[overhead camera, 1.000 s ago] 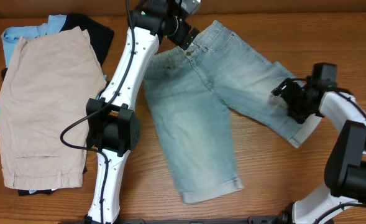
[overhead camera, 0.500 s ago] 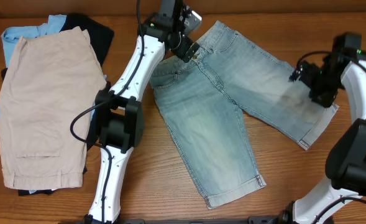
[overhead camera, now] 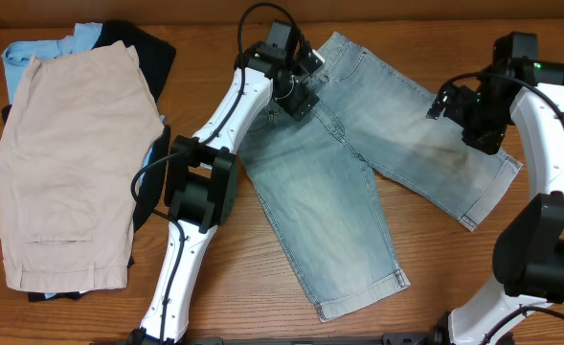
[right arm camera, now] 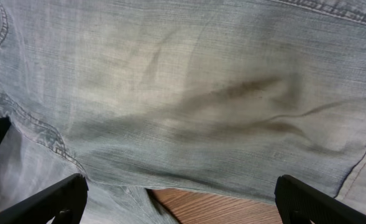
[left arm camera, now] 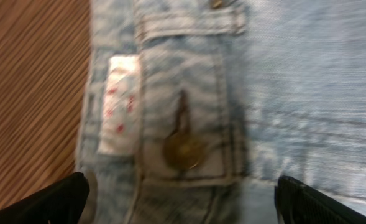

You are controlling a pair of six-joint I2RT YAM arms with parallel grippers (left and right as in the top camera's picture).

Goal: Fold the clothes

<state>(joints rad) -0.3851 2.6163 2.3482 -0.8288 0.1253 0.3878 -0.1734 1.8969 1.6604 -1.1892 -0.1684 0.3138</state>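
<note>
The faded light-blue denim shorts (overhead camera: 349, 182) lie spread flat on the wooden table, waistband at the back, one leg toward the front, the other toward the right. My left gripper (overhead camera: 299, 96) hovers open over the waistband; the left wrist view shows the metal button (left arm camera: 184, 150) and a white label (left arm camera: 120, 102) between its fingers (left arm camera: 183, 199). My right gripper (overhead camera: 468, 120) hovers open above the right leg; the right wrist view shows creased denim (right arm camera: 201, 106) and a strip of table under its fingers (right arm camera: 183, 199).
A pile of other clothes lies at the left: large beige shorts (overhead camera: 66, 163) on top, a black garment (overhead camera: 147, 48) and a sky-blue one (overhead camera: 23, 53) beneath. The table's back edge runs just behind the waistband.
The right gripper has lifted and the left gripper has lowered, both open. The left gripper moved slightly toward the front. The right gripper moved slightly back over the right leg. The shorts shifted right and now lie still.
</note>
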